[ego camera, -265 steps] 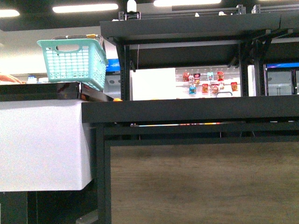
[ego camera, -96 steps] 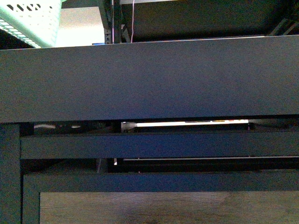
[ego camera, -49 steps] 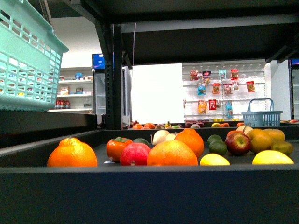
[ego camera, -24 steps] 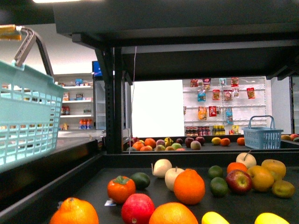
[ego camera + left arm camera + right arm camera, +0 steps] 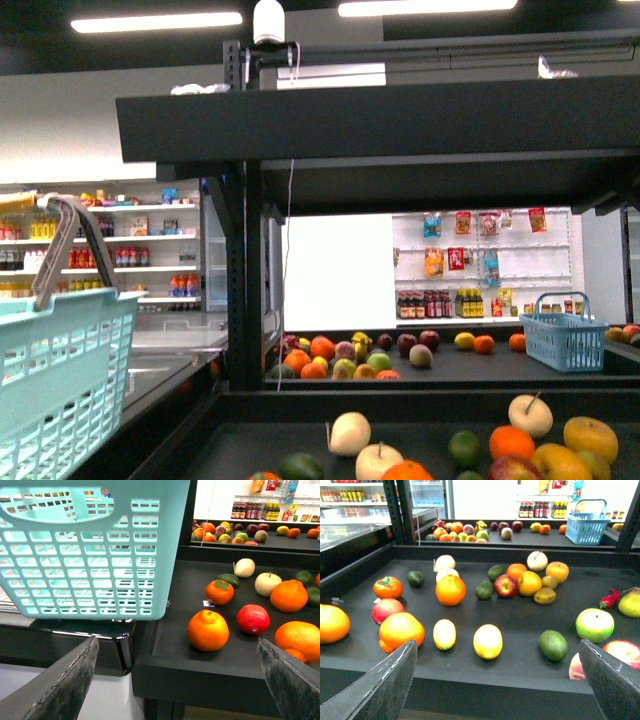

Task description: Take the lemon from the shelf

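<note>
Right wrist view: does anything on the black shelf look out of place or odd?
Only a red chili pepper lying loose on the shelf, the one long thin item there; nothing looks spilled or damaged.

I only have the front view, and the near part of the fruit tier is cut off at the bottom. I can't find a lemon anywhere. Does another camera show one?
Observer: Yes. The right wrist view shows a slimmer lemon and a fuller lemon lying side by side, apart, near the front rim of the shelf.
Operator: Is anything crowding them?
Observer: A large orange sits close beside the slimmer lemon with a small gap. The fuller lemon has bare tier all around it.
Operator: Is the right gripper ready?
Observer: The right gripper is open and empty, and the fuller lemon lies beyond it, roughly between its fingers.
</note>
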`<state>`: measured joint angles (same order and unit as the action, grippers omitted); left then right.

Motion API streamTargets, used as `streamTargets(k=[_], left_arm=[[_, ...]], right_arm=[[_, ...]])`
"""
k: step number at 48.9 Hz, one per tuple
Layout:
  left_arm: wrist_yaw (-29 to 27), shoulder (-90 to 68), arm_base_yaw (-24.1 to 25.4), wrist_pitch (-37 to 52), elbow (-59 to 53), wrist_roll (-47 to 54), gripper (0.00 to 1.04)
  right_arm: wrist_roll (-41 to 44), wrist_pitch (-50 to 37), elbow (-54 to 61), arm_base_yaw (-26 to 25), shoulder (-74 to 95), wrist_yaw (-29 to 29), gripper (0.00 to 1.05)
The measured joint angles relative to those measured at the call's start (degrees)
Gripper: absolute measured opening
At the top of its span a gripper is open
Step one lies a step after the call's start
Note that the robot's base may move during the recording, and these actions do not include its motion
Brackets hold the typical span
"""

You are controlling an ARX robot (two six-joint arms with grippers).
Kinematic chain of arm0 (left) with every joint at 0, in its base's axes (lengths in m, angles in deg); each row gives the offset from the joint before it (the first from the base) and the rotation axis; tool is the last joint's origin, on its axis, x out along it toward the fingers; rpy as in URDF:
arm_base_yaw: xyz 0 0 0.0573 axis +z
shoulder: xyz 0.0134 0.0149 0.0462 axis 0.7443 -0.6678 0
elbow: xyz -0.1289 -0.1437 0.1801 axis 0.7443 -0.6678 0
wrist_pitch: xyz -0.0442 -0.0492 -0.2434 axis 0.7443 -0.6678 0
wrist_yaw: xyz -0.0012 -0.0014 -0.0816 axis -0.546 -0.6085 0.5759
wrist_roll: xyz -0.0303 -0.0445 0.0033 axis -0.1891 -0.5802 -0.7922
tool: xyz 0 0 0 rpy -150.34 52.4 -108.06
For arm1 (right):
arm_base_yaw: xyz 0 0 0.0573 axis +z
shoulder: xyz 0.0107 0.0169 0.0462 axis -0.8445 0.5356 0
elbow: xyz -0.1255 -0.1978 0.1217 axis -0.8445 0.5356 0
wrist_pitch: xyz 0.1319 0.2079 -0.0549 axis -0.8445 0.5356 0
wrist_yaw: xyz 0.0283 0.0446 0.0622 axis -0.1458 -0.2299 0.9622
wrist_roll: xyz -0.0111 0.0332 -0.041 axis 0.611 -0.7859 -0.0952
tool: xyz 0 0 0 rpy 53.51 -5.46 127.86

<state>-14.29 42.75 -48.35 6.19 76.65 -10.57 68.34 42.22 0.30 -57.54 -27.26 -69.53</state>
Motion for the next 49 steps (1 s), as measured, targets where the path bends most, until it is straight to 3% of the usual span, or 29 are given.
streamTargets(k=[49], left_arm=[[0.00,0.00,0.00,0.00,0.00,0.00,0.97]], right_arm=[[0.02,0.00,-0.02,0.00,0.00,0.02,0.97]])
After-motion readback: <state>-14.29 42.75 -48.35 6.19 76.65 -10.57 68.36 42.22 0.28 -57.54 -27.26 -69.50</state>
